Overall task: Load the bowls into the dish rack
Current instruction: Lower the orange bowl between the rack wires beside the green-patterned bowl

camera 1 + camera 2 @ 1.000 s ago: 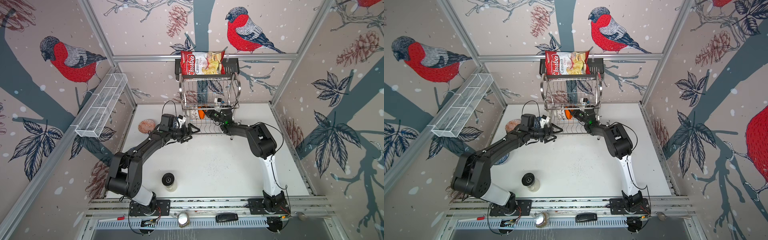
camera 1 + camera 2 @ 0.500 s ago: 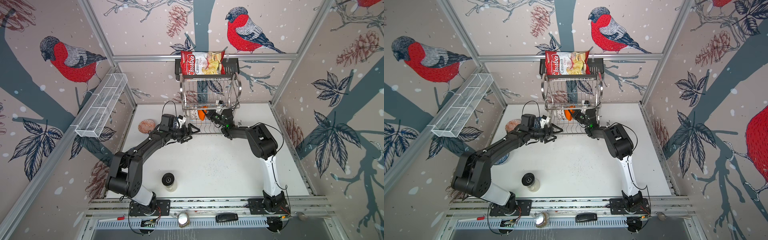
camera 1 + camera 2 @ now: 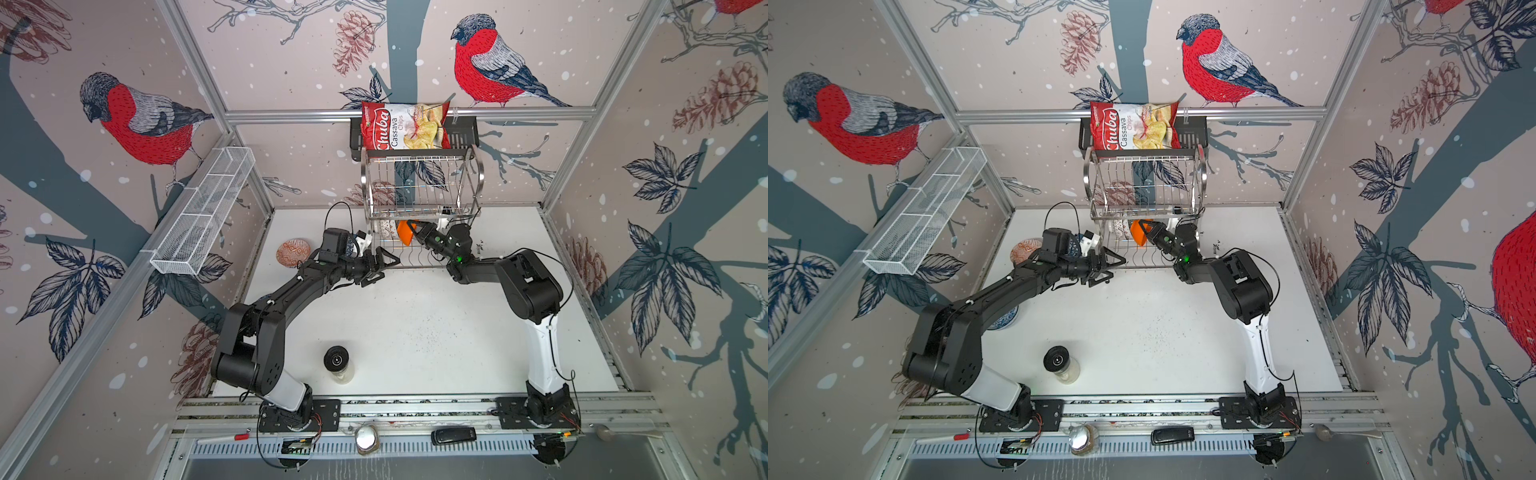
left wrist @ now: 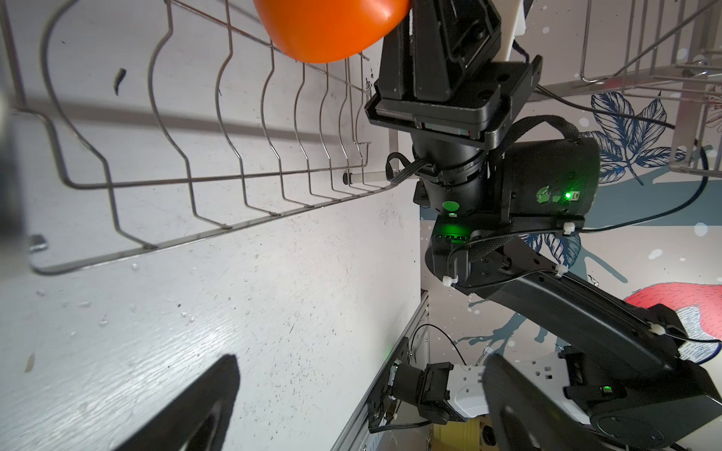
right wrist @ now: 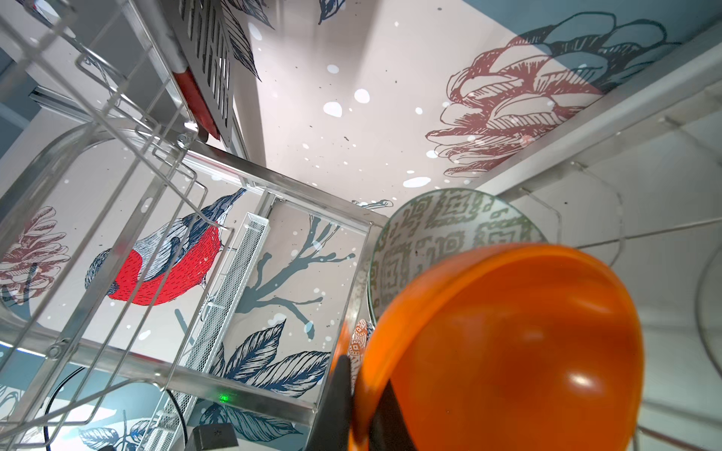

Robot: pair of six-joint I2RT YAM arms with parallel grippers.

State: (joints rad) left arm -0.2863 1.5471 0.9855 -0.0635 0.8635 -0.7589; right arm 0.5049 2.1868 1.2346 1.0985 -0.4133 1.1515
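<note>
Plain orange bowl (image 3: 404,235) pinched at its rim by the right gripper (image 3: 415,228), jaws pressed together on the edge, seen up close in the right wrist view (image 5: 508,351). Tilted on its side inside the lower tier of the dish rack (image 3: 419,183), just beside the grey-green patterned bowl (image 5: 449,222), itself standing on edge in that same tier. Resting on the wires or held clear of them: impossible to tell. Left gripper (image 3: 384,264) spread wide and empty, well above the table (image 3: 415,332) at the front left corner of the rack, both fingers (image 4: 195,410) well apart in the left wrist view. Red-orange patterned bowl (image 3: 293,252) flat on the table left of the rack; blue triangle-patterned bowl (image 3: 1074,246) near it, mostly hidden behind the left wrist; blue-white floral bowl (image 3: 1005,323) half hidden under the left arm. Black-lidded jar (image 3: 337,359) upright near the front edge. Chips bag (image 3: 401,126) in the black basket (image 3: 461,133) above the rack; white mesh tray (image 3: 203,216) on the left wall.
</note>
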